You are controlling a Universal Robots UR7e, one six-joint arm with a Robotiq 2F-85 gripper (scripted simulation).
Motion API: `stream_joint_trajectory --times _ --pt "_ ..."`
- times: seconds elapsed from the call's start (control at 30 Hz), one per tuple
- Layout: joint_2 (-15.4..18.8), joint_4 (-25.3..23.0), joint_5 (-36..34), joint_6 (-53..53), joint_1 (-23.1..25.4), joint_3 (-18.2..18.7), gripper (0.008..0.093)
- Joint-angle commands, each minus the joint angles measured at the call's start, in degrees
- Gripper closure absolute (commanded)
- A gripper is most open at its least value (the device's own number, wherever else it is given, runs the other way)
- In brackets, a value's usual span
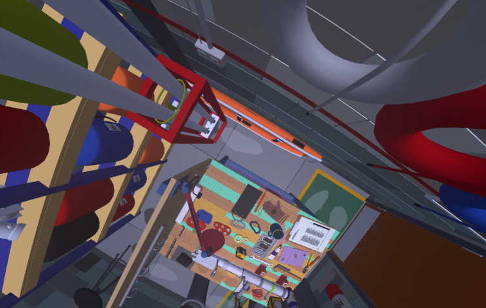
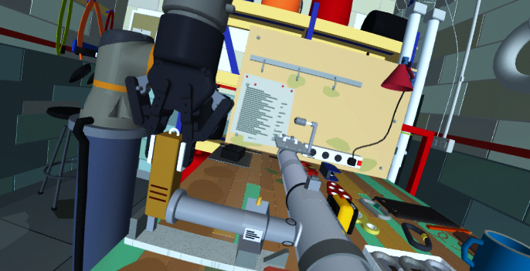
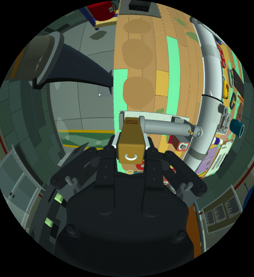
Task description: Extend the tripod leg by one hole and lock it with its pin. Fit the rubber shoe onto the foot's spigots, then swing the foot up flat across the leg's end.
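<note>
The ochre rubber shoe (image 2: 164, 173) sits on the foot at the end of the grey tripod leg (image 2: 228, 218), standing upright and square to the leg. The leg lies on a pale base plate at the bench's near-left corner. A yellow pin head (image 2: 259, 200) pokes up from the leg's clamp block. My gripper (image 2: 181, 143) comes down on the shoe's top end (image 3: 130, 148), and its fingers are closing on either side of the shoe and foot. A small ring (image 3: 131, 156) shows on the shoe's top face.
The bench's left edge runs just beside the shoe, with my arm's grey pedestal (image 2: 108, 158) close by. A long grey tube (image 2: 316, 220) crosses the bench to the right of the leg. Carabiners, a yellow tape measure (image 2: 343, 212) and a blue mug (image 2: 502, 249) lie beyond.
</note>
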Motion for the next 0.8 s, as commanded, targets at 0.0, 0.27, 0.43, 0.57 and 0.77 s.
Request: stream_joint_trajectory --times 0.0,0.27,0.43,0.57,0.77 --pt "0.02 -0.03 -0.04 -0.01 -0.03 0.01 0.0689" --pt "0.02 -0.03 -0.04 -0.01 -0.03 0.01 0.0849" --pt "0.02 -0.03 -0.04 -0.01 -0.03 0.01 0.0934" --pt "0.02 -0.03 -0.04 -0.01 -0.03 0.01 0.0934" --pt "0.15 0.08 -0.04 0.23 0.22 -0.23 0.0934"
